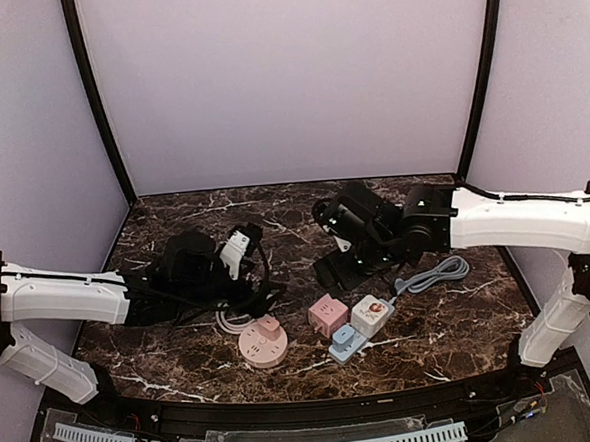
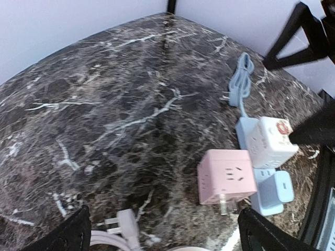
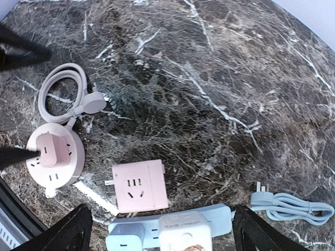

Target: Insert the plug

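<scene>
The pink cube plug (image 1: pixel 328 314), taken here to be the task's thing, lies unplugged on the counter (image 1: pixel 174 213). It is seen at about 6 o'clock in the right wrist view, with its prongs turned sideways toward 9 o'clock. The round pink hub (image 3: pixel 73 157) sits near it at 8 o'clock and already carries one pink plug. The blue strip (image 3: pixel 217 212) lies just beside it at 5 o'clock, loaded with a white cube (image 3: pixel 186 230). The left jaws are spread wide and nothing is held between them. The right jaws are likewise wide open and empty, hung above the cluster. Several failures can be foreseen. If the cube's smooth faces are pinched off-centre, it may be twisted or squeezed out as it is tipped to bring the prongs downward. If the prongs are lowered slightly out of line with the slots, the hub or strip is likely to be pushed across the counter, unless it is braced by the other arm. The white cable (image 3: pixel 52 94) and the grey-blue cable (image 3: pixel 290 206) could be snagged and their strips dragged. With both arms close over the crowded cluster, contact between them must also be reckoned with.
</scene>
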Robot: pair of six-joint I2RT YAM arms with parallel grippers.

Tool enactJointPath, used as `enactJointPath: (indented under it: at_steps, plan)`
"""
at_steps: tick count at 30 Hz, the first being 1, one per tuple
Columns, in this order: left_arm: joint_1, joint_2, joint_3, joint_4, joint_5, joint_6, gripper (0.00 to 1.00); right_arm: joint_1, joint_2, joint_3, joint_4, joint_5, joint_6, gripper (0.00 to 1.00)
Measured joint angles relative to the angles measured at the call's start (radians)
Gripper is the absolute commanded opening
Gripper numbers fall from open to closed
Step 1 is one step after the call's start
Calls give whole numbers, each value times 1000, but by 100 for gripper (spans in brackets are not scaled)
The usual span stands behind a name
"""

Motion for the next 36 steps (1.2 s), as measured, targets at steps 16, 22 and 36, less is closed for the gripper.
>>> enactJointPath:
  at_steps: [16,22,36]
  plan:
    - [-193,432,420,-344,50,71,83,-32,-334,-200,33,159,115,90]
    - [-195,506,498,-391,17,70,79,-32,-358,-227,48,161,124,89]
    - [-195,593,592,-411,-23,44,55,-32,-371,-244,66,153,123,88]
